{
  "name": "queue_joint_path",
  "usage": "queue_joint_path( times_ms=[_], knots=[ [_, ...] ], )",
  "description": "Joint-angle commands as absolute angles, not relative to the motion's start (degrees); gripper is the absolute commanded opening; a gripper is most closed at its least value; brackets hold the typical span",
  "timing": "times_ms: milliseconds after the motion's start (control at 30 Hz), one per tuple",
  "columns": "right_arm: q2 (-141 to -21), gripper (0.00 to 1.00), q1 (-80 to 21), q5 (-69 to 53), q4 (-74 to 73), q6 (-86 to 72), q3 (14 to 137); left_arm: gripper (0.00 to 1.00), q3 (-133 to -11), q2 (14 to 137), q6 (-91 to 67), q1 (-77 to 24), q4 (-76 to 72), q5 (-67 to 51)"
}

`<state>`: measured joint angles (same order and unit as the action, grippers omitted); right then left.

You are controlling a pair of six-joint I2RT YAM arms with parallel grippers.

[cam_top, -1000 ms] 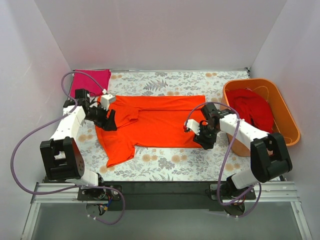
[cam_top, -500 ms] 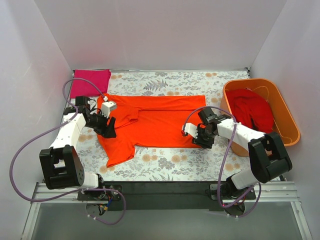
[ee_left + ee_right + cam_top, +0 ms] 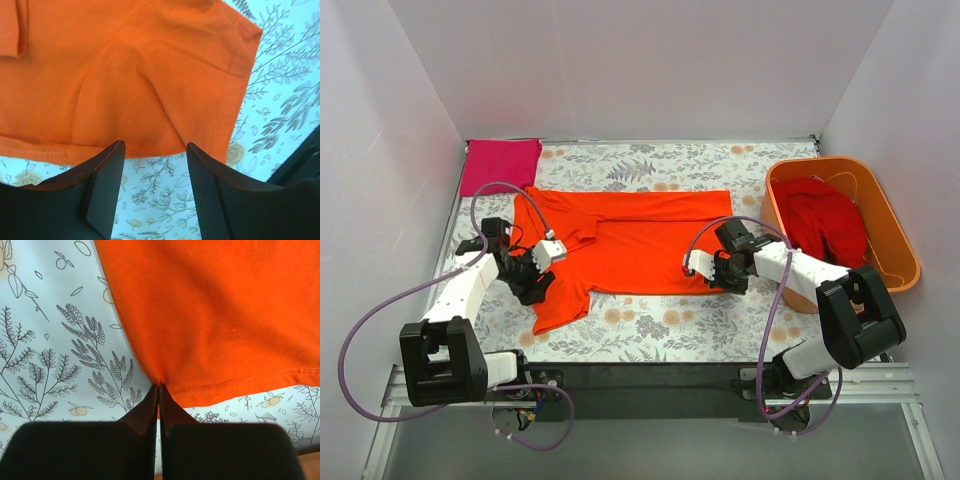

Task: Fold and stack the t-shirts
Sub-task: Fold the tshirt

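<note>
**Grip at right, jaws apart at left**

Orange t-shirt (image 3: 630, 245) lies spread flat on the floral tablecloth (image 3: 670, 325). The right gripper (image 3: 159, 387) is clamped on its lower hem corner. The left gripper (image 3: 155, 150) hangs with jaws apart at the sleeve edge. The magenta t-shirt (image 3: 502, 165) sits far left, and the red t-shirt (image 3: 825, 215) fills the orange tub (image 3: 905, 255).

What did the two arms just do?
The right gripper slid left and pinched shut on the orange shirt at its near corner. The left gripper, open, drew nearer, to the sleeve's edge. The pink shirt and the red shirt in the tub stayed put.
</note>
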<state>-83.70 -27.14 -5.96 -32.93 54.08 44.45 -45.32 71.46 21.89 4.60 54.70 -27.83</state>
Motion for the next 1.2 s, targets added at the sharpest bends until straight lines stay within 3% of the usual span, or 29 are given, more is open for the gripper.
queue_joint_path(
  times_ms=[0,467,567,700,800,1167],
  knots=[
    [-84.9,0.01,-27.2,-5.1,-32.5,53.9,43.3,0.51,-43.2,69.6,28.7,3.2,50.5,-23.3],
    [-86.0,0.01,-27.2,-4.7,-33.3,53.4,45.1,0.52,-31.4,71.9,34.6,0.8,38.2,-14.9],
    [-85.8,0.01,-27.2,-4.7,-33.6,53.5,45.3,0.36,-29.6,71.9,35.7,0.8,37.9,-14.5],
    [-85.5,0.01,-27.2,-4.2,-34.2,53.8,45.9,0.05,-30.0,72.1,35.8,0.8,39.8,-14.5],
    [-84.8,0.01,-27.0,-4.3,-35.6,53.8,47.2,0.00,-33.6,71.6,34.6,0.8,42.4,-15.5],
    [-78.7,0.01,-25.0,-4.9,-40.5,55.1,50.1,0.00,-51.4,73.7,32.7,4.8,56.2,-24.0]
  ],
)
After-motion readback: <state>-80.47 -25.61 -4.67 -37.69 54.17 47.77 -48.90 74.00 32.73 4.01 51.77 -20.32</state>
